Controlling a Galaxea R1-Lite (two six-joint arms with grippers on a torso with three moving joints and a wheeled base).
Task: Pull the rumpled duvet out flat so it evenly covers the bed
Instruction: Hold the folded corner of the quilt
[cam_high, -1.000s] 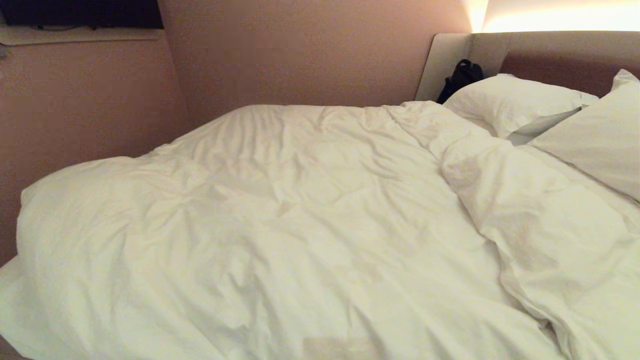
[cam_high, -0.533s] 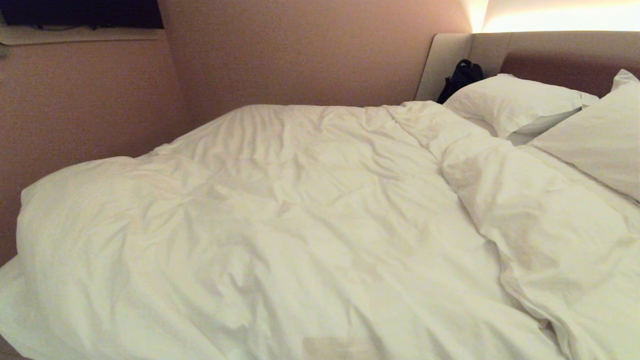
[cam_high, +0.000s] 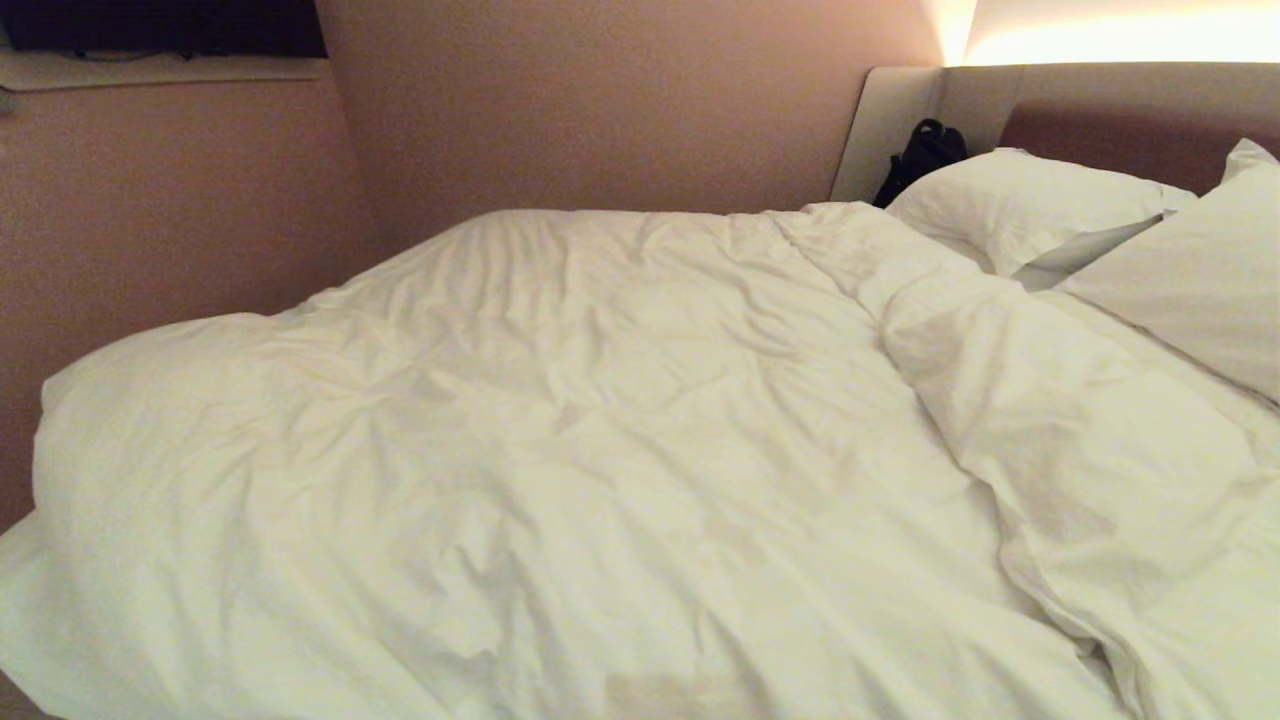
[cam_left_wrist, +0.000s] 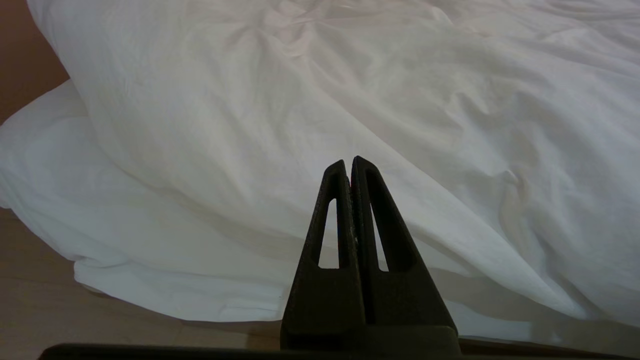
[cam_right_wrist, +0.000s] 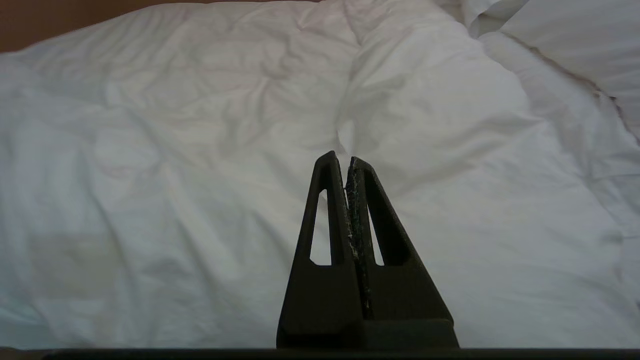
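The white puffy duvet (cam_high: 560, 450) lies wrinkled over most of the bed, whose padded headboard (cam_high: 1100, 110) shows at the far right. A thick fold of the duvet (cam_high: 1050, 450) runs along its right side toward the pillows. Neither arm shows in the head view. My left gripper (cam_left_wrist: 349, 161) is shut and empty, held off the near left corner, where the duvet (cam_left_wrist: 320, 100) overhangs the fitted sheet (cam_left_wrist: 125, 260). My right gripper (cam_right_wrist: 342, 158) is shut and empty, hovering over the duvet (cam_right_wrist: 200, 150) and pointing at the thick fold (cam_right_wrist: 425, 110).
Two white pillows (cam_high: 1030, 205) (cam_high: 1200, 280) lean at the headboard, with a black bag (cam_high: 920, 155) in the corner behind them. A pinkish wall (cam_high: 600, 100) runs along the bed's far side. Wooden floor (cam_left_wrist: 40, 310) shows below the near left corner.
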